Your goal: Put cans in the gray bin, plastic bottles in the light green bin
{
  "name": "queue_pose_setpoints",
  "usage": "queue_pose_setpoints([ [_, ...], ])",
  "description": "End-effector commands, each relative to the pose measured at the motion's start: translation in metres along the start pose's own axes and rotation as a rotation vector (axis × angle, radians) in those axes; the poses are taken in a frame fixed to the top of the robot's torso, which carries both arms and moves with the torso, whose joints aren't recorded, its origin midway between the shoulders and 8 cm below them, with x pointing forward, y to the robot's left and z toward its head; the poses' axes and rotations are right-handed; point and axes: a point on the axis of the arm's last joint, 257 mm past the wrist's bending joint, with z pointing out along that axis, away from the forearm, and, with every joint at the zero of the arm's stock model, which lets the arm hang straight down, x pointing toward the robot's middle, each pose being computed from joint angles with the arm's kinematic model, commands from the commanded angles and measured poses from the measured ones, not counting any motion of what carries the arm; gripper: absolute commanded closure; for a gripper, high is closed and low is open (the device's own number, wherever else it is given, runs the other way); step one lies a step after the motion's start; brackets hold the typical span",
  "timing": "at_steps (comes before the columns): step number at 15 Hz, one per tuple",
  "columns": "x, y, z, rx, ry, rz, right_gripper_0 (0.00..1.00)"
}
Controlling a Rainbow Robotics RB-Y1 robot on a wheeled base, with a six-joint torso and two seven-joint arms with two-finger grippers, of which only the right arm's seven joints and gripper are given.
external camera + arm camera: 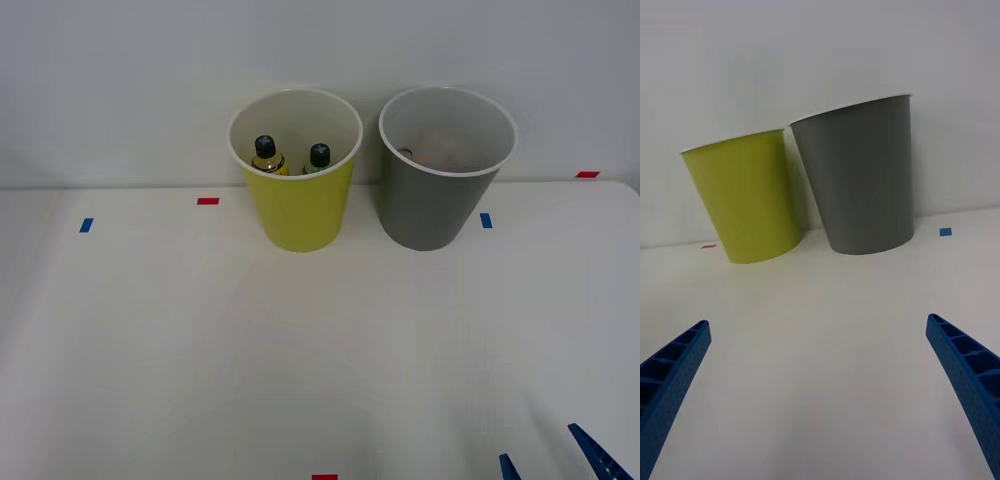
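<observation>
- Right gripper (820, 390) is spread wide with nothing between its blue fingers (598, 455) — it sits low at the near right corner of the table (300, 380).
- Key relation: both bins lie ahead of the gripper at the far edge of the table, well apart from it. The gray bin (440, 200) is more directly ahead; the light green bin (298, 205) is off to its left.
- The bins stand upright, side by side, close but not touching.
- Count — bins: 2.
- Count — plastic bottles: 2, the yellow one (266, 156) and the greenish one (319, 158), both upright inside the light green bin.
- Something pale and reddish (425, 152) lies in the gray bin — probably cans, too dim to count.
- No loose items on the table, so sorting looks finished.
- Tape marks (208, 201) dot the tabletop.
</observation>
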Motion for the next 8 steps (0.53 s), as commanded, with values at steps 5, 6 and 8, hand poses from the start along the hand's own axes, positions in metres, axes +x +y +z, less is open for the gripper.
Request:
queue_pose_setpoints([
  [5, 0.0, 0.0, 0.0, 0.0, 0.0, 0.0, 0.0],
  [6, 0.0, 0.0, 0.0, 0.0, 0.0, 0.0, 0.0],
  [8, 0.0, 0.0, 0.0, 0.0, 0.0, 0.0, 0.0],
])
